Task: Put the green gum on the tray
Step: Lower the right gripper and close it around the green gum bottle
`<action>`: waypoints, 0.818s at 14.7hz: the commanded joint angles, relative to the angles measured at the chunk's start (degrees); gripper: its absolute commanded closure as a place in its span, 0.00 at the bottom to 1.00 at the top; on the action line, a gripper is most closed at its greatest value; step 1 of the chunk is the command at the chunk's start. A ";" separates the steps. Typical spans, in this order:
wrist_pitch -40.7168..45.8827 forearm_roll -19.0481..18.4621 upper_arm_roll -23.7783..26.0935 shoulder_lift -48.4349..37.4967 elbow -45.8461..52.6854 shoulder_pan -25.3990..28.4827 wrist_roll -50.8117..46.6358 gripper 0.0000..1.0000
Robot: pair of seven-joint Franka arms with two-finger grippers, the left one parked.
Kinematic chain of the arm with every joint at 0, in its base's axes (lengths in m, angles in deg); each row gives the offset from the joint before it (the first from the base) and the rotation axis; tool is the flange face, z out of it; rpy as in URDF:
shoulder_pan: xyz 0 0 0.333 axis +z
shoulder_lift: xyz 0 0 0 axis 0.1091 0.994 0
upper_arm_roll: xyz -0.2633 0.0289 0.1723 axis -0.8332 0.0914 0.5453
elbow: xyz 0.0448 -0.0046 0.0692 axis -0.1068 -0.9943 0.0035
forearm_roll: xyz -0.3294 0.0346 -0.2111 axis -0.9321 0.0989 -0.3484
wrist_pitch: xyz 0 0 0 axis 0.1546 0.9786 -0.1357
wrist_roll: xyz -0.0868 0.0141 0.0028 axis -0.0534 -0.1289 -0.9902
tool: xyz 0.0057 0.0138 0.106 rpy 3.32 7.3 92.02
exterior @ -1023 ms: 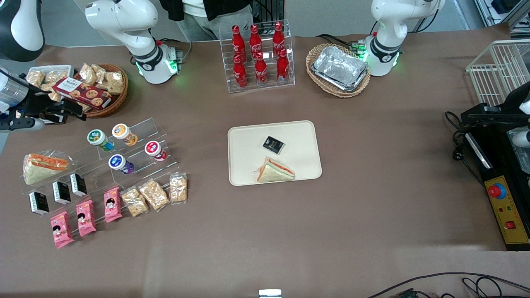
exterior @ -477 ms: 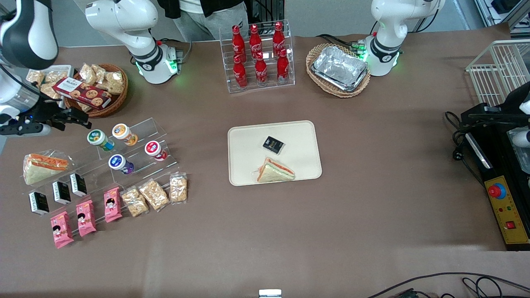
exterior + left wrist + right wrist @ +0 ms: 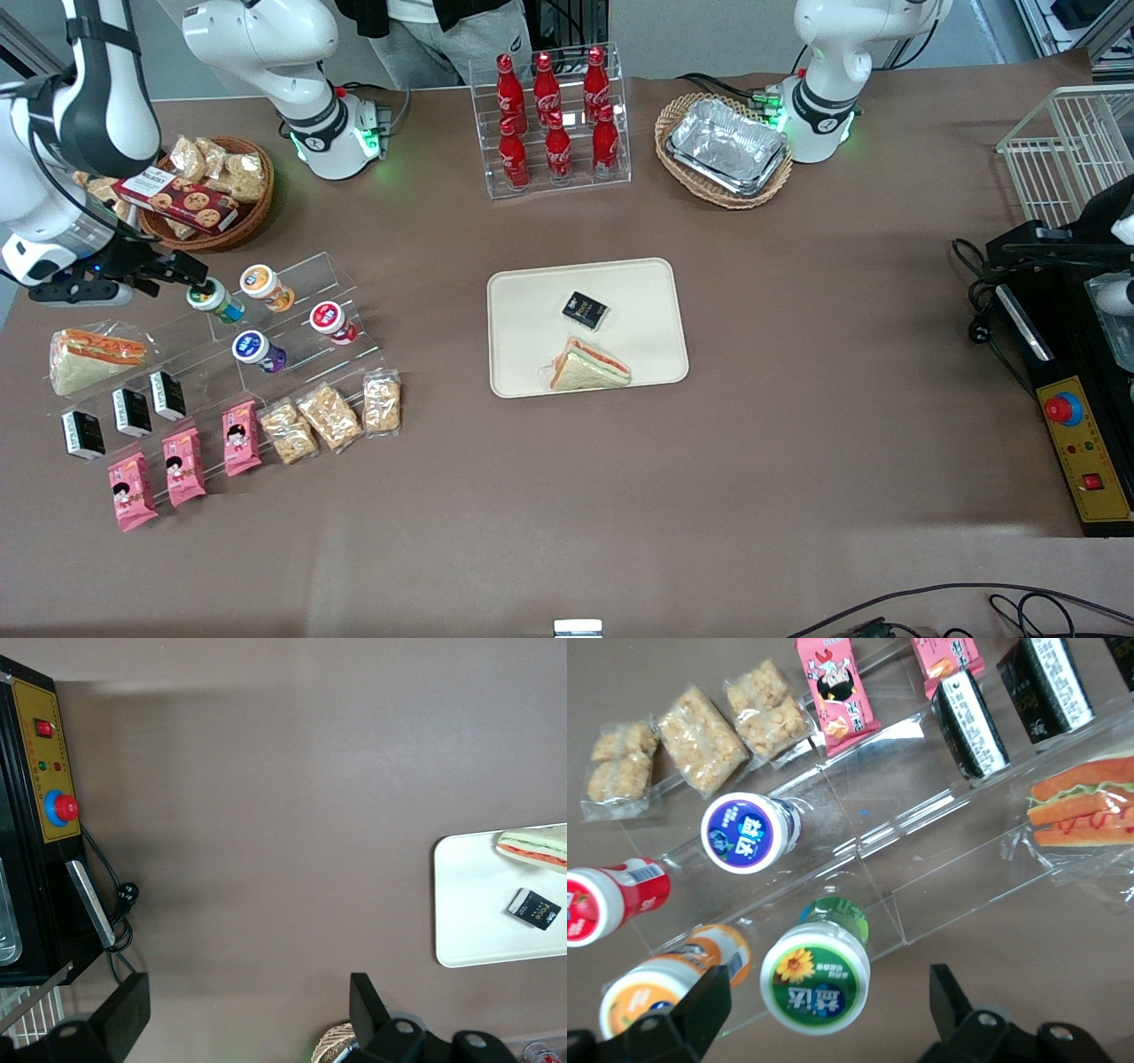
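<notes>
The green gum (image 3: 215,301) lies on the top step of a clear acrylic stand (image 3: 292,354), its green-rimmed lid with a sunflower facing up in the right wrist view (image 3: 815,979). My right gripper (image 3: 191,276) is open and hovers just above the gum, partly covering its lid in the front view. In the wrist view the gum sits between my two black fingers (image 3: 700,1010), apart from both. The cream tray (image 3: 518,354) lies mid-table, toward the parked arm from the stand, and also shows in the left wrist view (image 3: 469,904).
An orange-lidded canister (image 3: 264,285), a red one (image 3: 331,321) and a purple one (image 3: 257,349) lie close by on the stand. A sandwich (image 3: 589,365) and a black packet (image 3: 585,309) lie on the tray. A cookie basket (image 3: 213,190) sits near the gripper.
The right arm has swung in from the table's edge toward the stand. The gripper has moved from beside the cookie basket to just over the green gum.
</notes>
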 commanded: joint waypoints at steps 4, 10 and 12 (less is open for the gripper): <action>-5.40 -0.53 -0.03 1.81 -2.89 0.09 -0.02 0.00; -5.75 -0.53 0.15 2.25 -2.90 0.88 -2.20 0.02; -5.75 -0.53 0.15 2.16 -3.51 1.23 -3.44 0.02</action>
